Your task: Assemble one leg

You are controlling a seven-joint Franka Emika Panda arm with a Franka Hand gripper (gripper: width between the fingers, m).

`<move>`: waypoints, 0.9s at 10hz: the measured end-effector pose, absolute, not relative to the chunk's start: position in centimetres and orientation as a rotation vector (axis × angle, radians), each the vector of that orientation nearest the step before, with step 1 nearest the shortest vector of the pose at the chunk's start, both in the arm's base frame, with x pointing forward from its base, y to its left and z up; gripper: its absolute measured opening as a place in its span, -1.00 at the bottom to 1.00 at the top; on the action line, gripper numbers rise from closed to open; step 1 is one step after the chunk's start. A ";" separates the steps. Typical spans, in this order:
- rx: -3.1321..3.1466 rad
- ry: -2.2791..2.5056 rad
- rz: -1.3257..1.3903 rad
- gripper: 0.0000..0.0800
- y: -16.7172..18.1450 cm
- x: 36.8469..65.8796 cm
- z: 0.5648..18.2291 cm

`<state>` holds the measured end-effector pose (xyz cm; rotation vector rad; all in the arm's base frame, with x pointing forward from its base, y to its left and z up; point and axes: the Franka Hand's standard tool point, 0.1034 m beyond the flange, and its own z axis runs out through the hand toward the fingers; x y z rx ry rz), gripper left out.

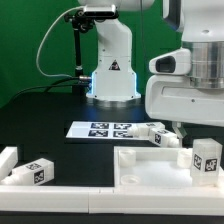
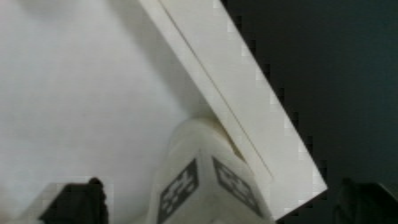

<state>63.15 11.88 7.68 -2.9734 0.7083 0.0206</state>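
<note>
A leg (image 2: 205,185) with two tag faces showing sits between my gripper's (image 2: 217,208) dark fingers (image 2: 80,200). There is a gap on each side, so the jaws stand open around it without touching. It rests on the white panel (image 2: 89,90), close to the raised rim (image 2: 222,90). In the exterior view my gripper (image 1: 178,126) hangs over the panel's (image 1: 150,172) right part. One leg (image 1: 206,157) stands upright there. Another leg (image 1: 150,133) lies just behind the panel, and a third (image 1: 35,172) lies at the left.
The marker board (image 1: 100,129) lies on the black table in front of the robot's base (image 1: 110,75). A further white part (image 1: 8,160) sits at the exterior view's far left edge. Cables hang behind the base.
</note>
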 end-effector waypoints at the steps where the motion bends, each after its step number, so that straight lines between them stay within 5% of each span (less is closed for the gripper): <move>1: -2.996 0.618 0.016 0.62 11.8 63.2 7.7; 3: -3.075 0.003 -0.141 0.62 11.2 64.4 7.9; 5: -3.078 -0.089 -0.185 0.62 10.7 64.5 7.6; 7: -3.077 -0.044 -0.186 -0.04 10.7 64.5 7.6; 8: -3.070 0.084 -0.182 -0.04 10.7 64.5 7.6; 9: -3.060 0.201 -0.177 -0.29 10.7 64.5 7.6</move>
